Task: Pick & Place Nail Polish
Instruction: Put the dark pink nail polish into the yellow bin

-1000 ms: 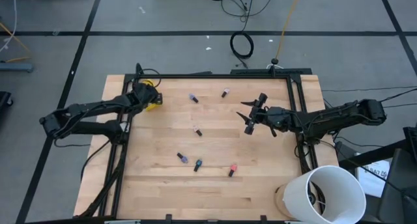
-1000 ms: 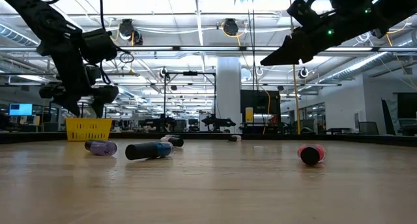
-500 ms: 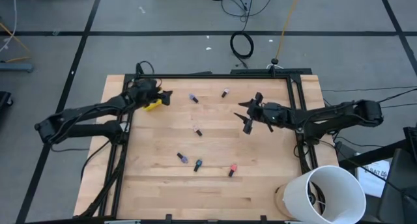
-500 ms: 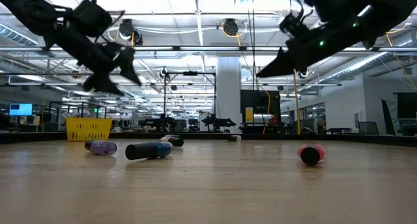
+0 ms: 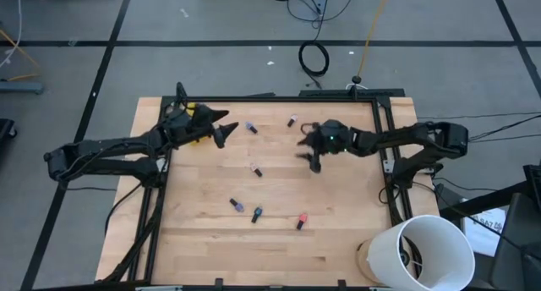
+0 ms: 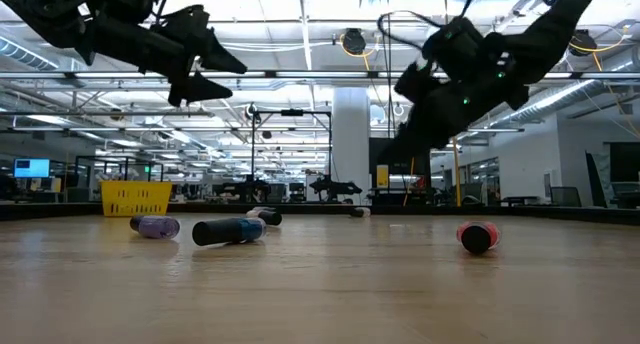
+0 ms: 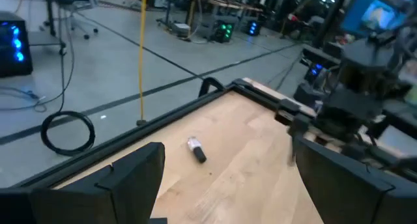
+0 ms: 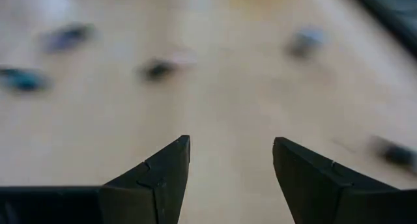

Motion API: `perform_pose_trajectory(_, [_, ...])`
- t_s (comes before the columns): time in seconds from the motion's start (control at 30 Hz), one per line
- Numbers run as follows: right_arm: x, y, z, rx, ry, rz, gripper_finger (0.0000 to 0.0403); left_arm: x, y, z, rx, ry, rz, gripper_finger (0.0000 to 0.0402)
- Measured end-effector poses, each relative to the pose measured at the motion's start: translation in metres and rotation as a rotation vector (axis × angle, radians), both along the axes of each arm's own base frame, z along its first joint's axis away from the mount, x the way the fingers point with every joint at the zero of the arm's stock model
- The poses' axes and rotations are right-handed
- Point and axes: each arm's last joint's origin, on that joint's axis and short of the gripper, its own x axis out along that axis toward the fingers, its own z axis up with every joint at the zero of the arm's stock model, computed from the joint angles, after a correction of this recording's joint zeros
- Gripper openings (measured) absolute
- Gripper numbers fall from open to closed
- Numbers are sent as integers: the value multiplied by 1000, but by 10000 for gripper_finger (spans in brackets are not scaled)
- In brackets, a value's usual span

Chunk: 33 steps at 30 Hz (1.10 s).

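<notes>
So the left gripper just swung off the yellow bin with jaws spread and empty, next nail polish just ahead, right gripper gaping too.

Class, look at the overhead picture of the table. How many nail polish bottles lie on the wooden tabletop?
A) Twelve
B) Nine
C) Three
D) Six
D: the high view shows six nail polish bottles lying apart on the wooden table: two near the far edge, one mid-table, and three nearer the front.
</notes>
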Motion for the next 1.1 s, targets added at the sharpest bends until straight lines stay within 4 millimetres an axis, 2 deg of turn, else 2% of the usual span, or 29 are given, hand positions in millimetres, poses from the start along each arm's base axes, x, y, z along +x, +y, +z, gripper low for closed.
perform_pose_trajectory(0.1, [1, 27, 6, 34, -8, 196, 208, 2, -4, 0, 12, 7, -22, 340])
perform_pose_trajectory(0.23, [2, 72, 10, 48, 10, 400, 208, 2, -4, 0, 16, 3, -22, 340])
perform_pose_trajectory(0.37, [-1, 114, -3, 31, 99, 516, 208, 2, -4, 0, 0, -6, -16, 340])
perform_pose_trajectory(0.5, [-4, 140, -19, -57, 177, 560, 208, 2, -4, 1, -55, -34, -9, 340])
perform_pose_trajectory(0.87, [7, 162, -46, -69, 158, 600, 208, 2, -4, 0, -142, -69, 2, 340])
perform_pose_trajectory(1.1, [9, 160, -61, 23, 205, 639, 207, 2, -4, 0, -138, -67, 2, 340])
